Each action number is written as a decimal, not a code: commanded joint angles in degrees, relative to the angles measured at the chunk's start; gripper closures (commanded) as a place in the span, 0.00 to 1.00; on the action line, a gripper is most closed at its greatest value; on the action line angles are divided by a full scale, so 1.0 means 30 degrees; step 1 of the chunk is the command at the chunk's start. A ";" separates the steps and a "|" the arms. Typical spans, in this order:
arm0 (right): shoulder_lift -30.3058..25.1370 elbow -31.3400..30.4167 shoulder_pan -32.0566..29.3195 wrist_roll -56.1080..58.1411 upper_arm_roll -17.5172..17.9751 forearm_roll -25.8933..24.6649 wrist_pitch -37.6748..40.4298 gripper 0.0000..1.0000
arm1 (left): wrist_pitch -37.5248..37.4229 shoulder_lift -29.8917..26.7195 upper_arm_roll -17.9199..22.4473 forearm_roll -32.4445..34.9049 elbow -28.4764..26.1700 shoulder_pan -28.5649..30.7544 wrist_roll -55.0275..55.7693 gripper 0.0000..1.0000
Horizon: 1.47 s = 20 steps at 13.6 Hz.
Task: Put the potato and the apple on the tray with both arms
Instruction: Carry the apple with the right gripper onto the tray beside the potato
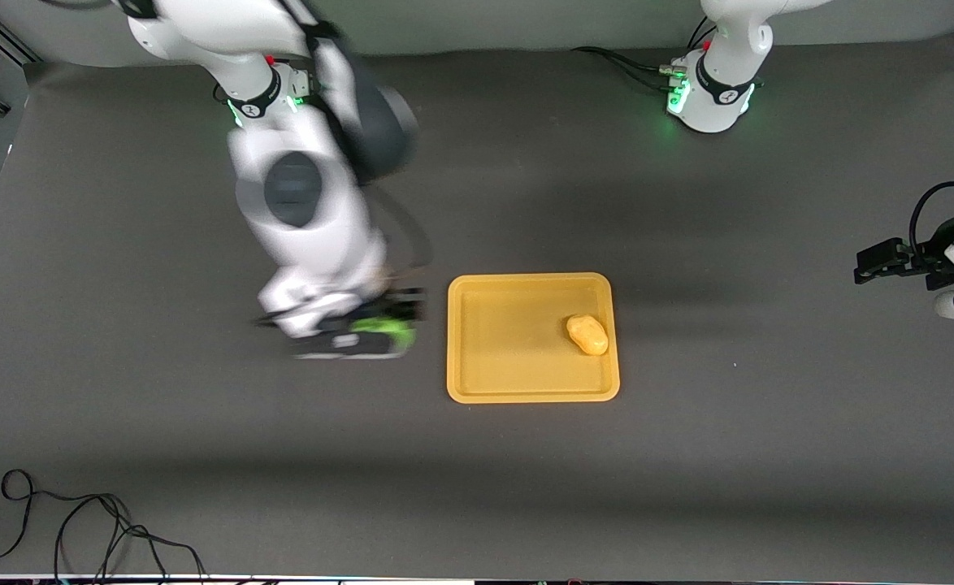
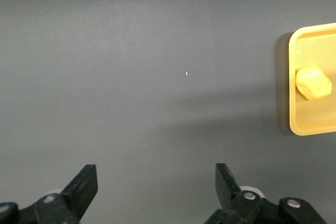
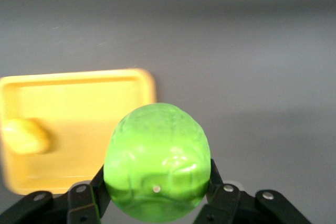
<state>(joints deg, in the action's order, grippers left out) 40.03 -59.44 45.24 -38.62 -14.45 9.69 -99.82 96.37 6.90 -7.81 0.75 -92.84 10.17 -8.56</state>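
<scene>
The yellow-orange tray [image 1: 509, 382] lies mid-table. The yellow-tan potato [image 1: 587, 334] rests in it, near the rim toward the left arm's end; it also shows in the left wrist view [image 2: 313, 82] and the right wrist view [image 3: 23, 136]. My right gripper [image 1: 379, 329] is shut on the green apple [image 1: 383, 328], held above the mat beside the tray's rim toward the right arm's end. The apple fills the right wrist view [image 3: 157, 161] between the fingers [image 3: 215, 179]. My left gripper [image 1: 871, 266] is open and empty at the left arm's end of the table; its fingertips [image 2: 227, 178] show over bare mat.
A dark grey mat [image 1: 688, 455] covers the table. A loose black cable [image 1: 79, 528] lies at the front edge toward the right arm's end. The tray also shows in the left wrist view [image 2: 294, 114] and the right wrist view [image 3: 79, 93].
</scene>
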 commanded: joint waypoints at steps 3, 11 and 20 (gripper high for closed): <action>0.3674 0.2761 0.1733 -0.2946 0.1036 0.0138 -0.2579 0.48 | -0.0220 0.0190 0.0025 -0.0076 0.0449 -0.0079 0.0011 0.00; 0.7515 0.2732 0.2029 -0.2741 0.1388 0.0138 -0.6158 0.48 | -0.0483 0.0512 0.0025 -0.0076 0.0449 -0.0108 0.0011 0.00; 0.8572 0.2644 0.2000 -0.2976 0.1417 0.0197 -0.7128 0.26 | -0.0542 0.0600 -0.0004 -0.0076 0.0361 -0.0167 0.0041 0.00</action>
<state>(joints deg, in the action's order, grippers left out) 64.19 -53.68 51.45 -46.43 -10.49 9.68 -121.29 95.99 8.53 -7.88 0.75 -92.62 10.14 -8.56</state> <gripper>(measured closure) 0.286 0.000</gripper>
